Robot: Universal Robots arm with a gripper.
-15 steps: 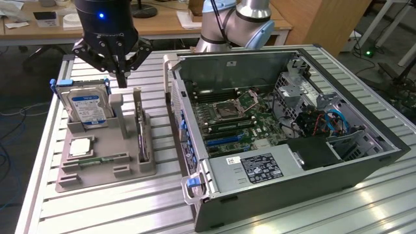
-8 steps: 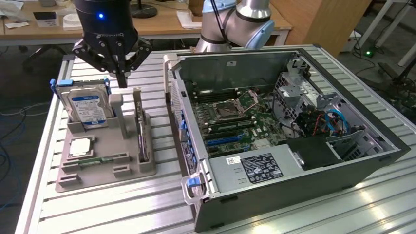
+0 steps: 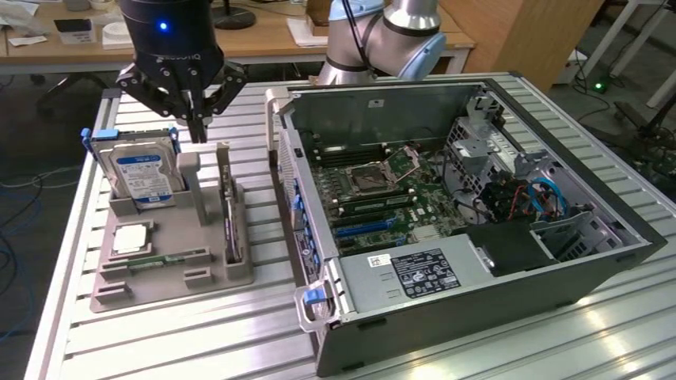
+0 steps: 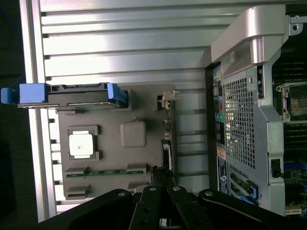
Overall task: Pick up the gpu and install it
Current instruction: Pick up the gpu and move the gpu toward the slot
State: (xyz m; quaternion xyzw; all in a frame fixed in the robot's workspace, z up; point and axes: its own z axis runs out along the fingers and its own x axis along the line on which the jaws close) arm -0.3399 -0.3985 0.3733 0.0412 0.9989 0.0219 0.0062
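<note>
The gpu (image 3: 231,226) stands on its long edge in a slot along the side of the grey holder (image 3: 169,273) nearest the computer case, a thin dark card with a pale bracket at its far end. My gripper (image 3: 198,120) hangs high above the holder, on the gpu's side, shut with nothing in it. In the wrist view the gpu (image 4: 167,141) appears edge-on along the holder (image 4: 115,158), and my gripper (image 4: 162,201) sits a little off the card's near end, not touching it.
A hard drive (image 3: 145,172) with a blue label stands in the holder, with a processor (image 3: 130,237) lying flat and a memory stick (image 3: 158,258) standing on its long edge nearby. The open computer case (image 3: 591,261) lies on its side at the exterior view's right, its motherboard (image 3: 381,198) exposed.
</note>
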